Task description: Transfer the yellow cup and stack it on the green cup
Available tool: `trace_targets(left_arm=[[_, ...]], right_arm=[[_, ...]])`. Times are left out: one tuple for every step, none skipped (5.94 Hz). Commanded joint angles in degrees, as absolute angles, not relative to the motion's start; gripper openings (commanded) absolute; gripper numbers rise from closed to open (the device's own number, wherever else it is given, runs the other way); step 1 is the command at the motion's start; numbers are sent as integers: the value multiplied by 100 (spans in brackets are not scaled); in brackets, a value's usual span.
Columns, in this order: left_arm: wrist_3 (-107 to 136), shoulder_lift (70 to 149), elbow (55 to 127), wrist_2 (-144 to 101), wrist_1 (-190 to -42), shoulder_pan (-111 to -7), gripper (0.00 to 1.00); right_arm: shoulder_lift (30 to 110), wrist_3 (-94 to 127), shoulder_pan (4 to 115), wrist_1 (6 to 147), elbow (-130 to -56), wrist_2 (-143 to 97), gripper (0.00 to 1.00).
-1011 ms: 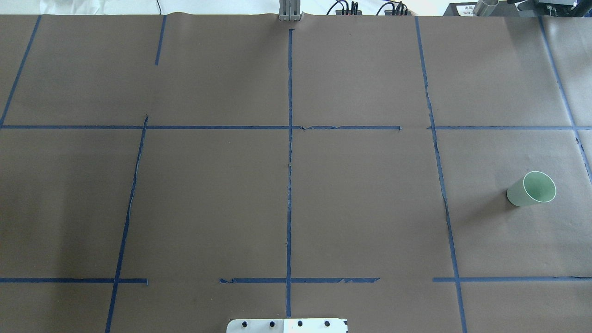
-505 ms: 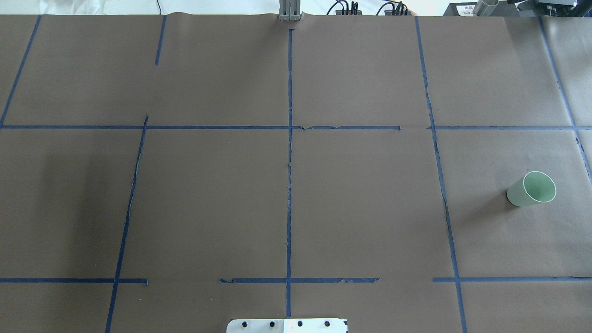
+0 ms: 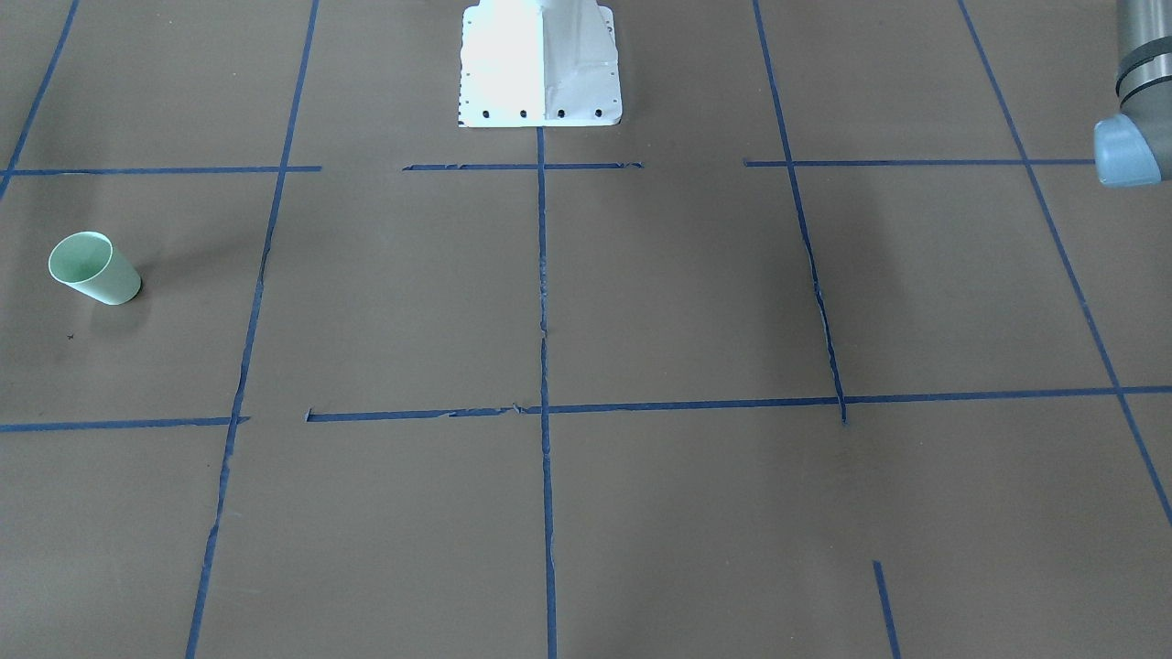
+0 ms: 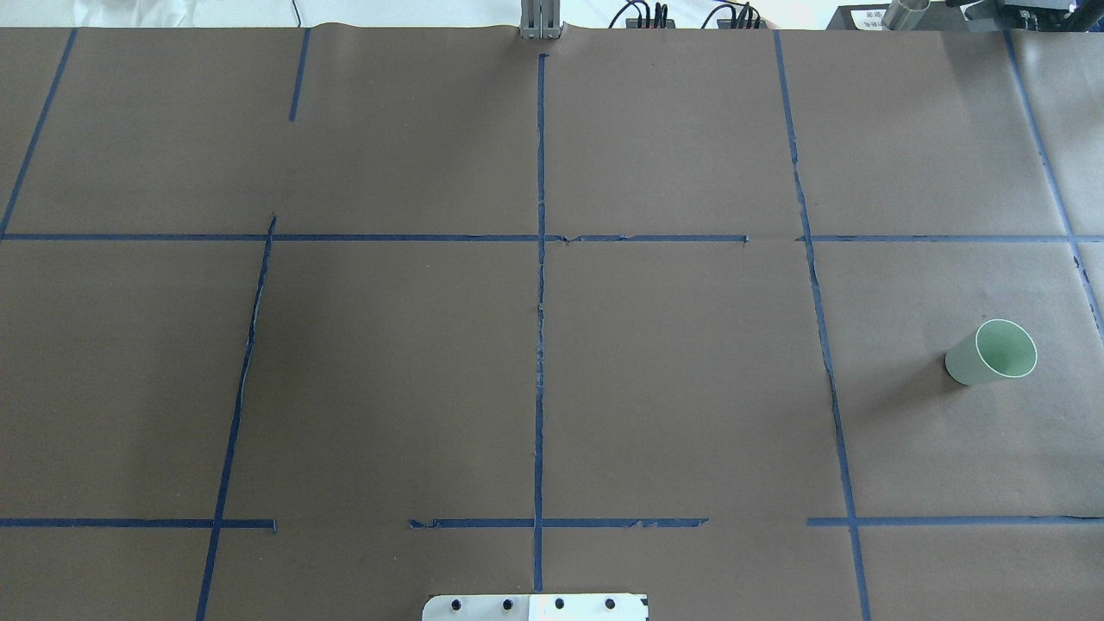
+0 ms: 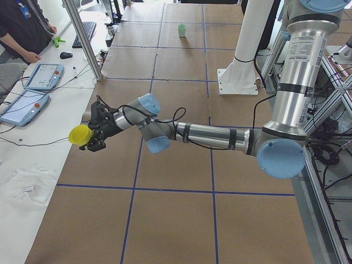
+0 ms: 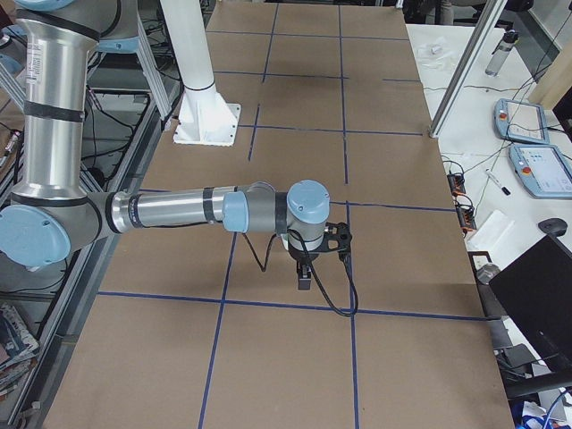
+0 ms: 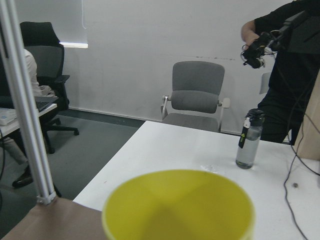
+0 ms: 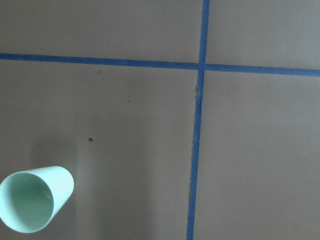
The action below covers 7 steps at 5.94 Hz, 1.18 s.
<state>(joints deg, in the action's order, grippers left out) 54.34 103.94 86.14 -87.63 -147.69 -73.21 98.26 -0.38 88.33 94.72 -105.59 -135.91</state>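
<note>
Front-facing: green cup mouth up on taped table, robot's right side.
Overhead: same cup, far right square.
Exterior left: yellow cup at left gripper tip, raised by table edge; firmly gripped.
Exterior right: right gripper pointing down; open or closed, cannot tell.
Left wrist: yellow rim filling lower frame.
Right wrist: green cup at lower left.

Left arm, right arm outstretched; right jaws unclear.

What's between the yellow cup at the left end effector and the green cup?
Between the yellow cup, at the left end effector, and the green cup: only brown table paper crossed by blue tape lines, as the exterior left view shows.
</note>
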Motion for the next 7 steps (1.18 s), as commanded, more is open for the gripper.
trace_targets(left_arm=[[4647,11455,8683,-8790,-14827,-6457,38],[4702,11879,8797,-8746,-14810,-5903,38],[4720,11909,8833,-8475,-14818,-5593,38],[4815,12066,8877,-7255,-14784,-4833,38],[4834,12320,8816,-5815,-14687,-3973,38],[4843,12479,8807,-4644,-14399,-3381,37],[4947,12811,8798,-3927,-13848,-2923,37]], right_arm=[[9817,-35,8833,9466,-10564,-13614,100],[9817,-35,8833,9466,-10564,-13632,100],[9817,-35,8833,9457,-10573,-13632,100],[9809,-35,8833,9457,-10599,-13632,100],[9791,-35,8833,9466,-10608,-13649,100],[9765,-26,8824,9457,-10608,-13649,100],[9721,-26,8807,9457,-10600,-13649,100]])
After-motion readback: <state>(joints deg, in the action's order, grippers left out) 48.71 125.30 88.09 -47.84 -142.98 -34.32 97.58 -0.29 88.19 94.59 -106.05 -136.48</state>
